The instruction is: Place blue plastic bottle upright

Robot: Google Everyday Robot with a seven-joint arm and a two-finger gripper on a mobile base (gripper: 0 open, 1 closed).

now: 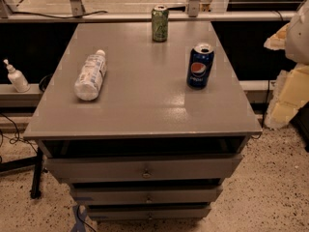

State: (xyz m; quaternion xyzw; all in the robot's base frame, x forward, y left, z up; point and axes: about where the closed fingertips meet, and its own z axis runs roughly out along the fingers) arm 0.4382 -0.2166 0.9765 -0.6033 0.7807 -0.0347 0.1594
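Note:
The blue plastic bottle (91, 76) lies on its side on the left part of the grey cabinet top (145, 105). It is clear and ribbed with a pale label, and its white cap (100, 53) points toward the far edge. My gripper (285, 98) shows as pale cream shapes at the right edge of the view, beyond the cabinet's right side and far from the bottle. It holds nothing that I can see.
A green can (160, 23) stands upright at the far edge and a dark blue Pepsi can (200, 65) stands upright on the right side. A small white pump bottle (16, 76) stands on a ledge to the left. Drawers (145, 170) sit below the top.

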